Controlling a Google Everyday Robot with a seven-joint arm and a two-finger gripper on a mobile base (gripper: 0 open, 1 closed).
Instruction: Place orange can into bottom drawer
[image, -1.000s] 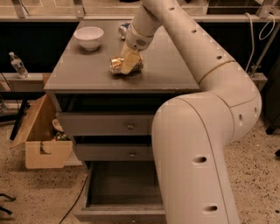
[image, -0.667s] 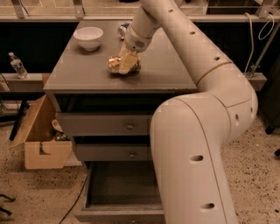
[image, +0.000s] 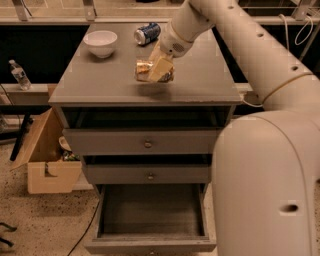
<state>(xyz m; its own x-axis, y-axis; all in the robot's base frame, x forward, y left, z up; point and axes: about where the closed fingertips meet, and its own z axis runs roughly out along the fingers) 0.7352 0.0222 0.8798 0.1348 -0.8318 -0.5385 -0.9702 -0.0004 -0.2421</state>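
The orange can (image: 143, 69) is held on its side just above the middle of the grey cabinet top (image: 100, 82). My gripper (image: 159, 69) comes down from the upper right, and its cream fingers (image: 161, 66) are closed over the can's right part. The can is just above the surface, with a shadow under it. The bottom drawer (image: 150, 246) is pulled out wide toward the camera, below the two shallower drawers. Its inside shows nothing in it.
A white bowl (image: 100, 42) stands at the back left of the top, and a blue-and-silver can (image: 147, 33) lies at the back middle. An open cardboard box (image: 47, 162) sits on the floor at the left, with a water bottle (image: 19, 75) on a ledge. My arm's large body fills the right foreground.
The gripper and the orange can have shifted slightly to the right. The forearm has swung away from the back, so the blue-and-silver can shows more fully.
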